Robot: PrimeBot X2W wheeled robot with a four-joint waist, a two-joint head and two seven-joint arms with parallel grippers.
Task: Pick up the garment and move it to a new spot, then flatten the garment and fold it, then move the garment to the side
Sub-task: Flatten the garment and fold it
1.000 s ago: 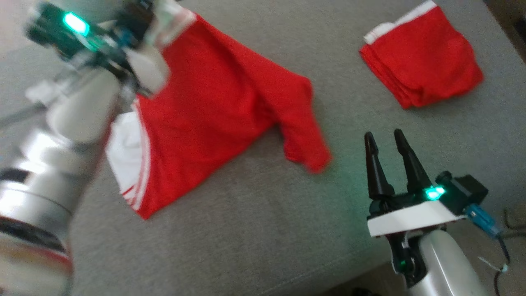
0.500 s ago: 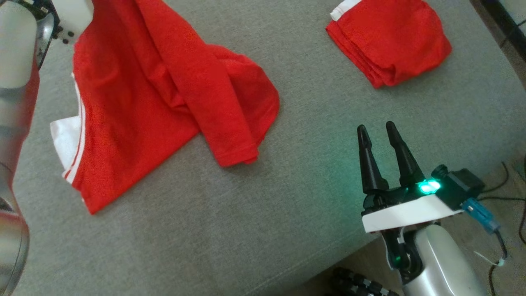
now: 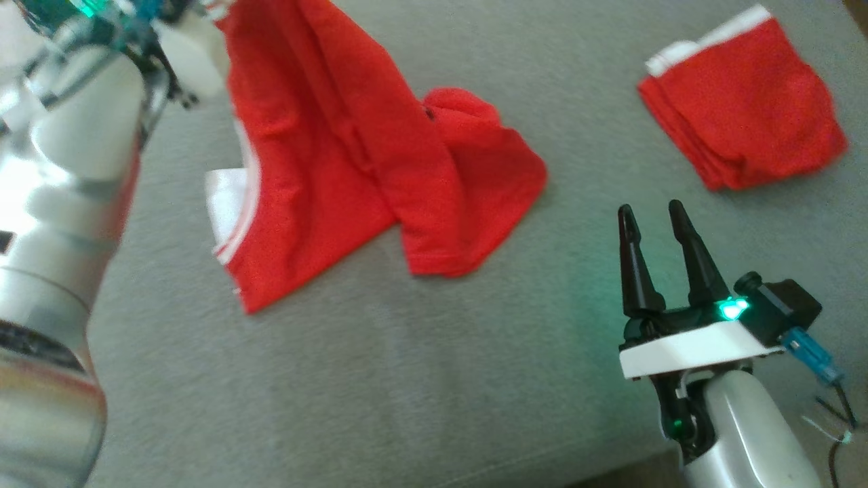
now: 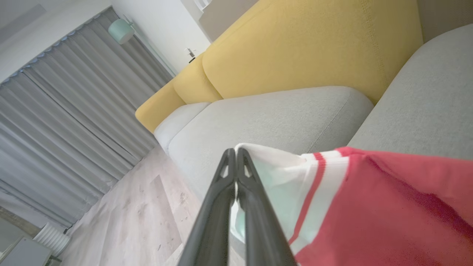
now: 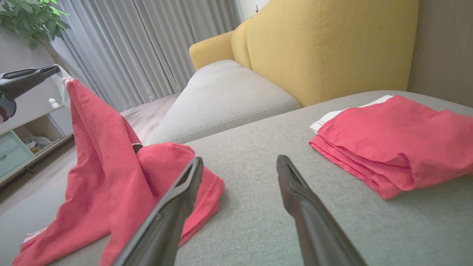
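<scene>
The left gripper (image 4: 235,151), fingers clenched on the white hem, has hoisted the red garment (image 3: 325,156) from lying spread into a drape, well left of the folded pile (image 3: 742,129). Its tail seems to rest on the sofa (image 3: 434,379). The right gripper (image 3: 654,217) waits near the pile, fingers released. Relocation looks underway.

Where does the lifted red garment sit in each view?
Head view: garment upper left, draped onto the cushion.
Left wrist view: garment lower right, white edge pinched in left gripper.
Right wrist view: garment left side, hanging tent-like.
Shared landmark: grey cushion under it.
</scene>
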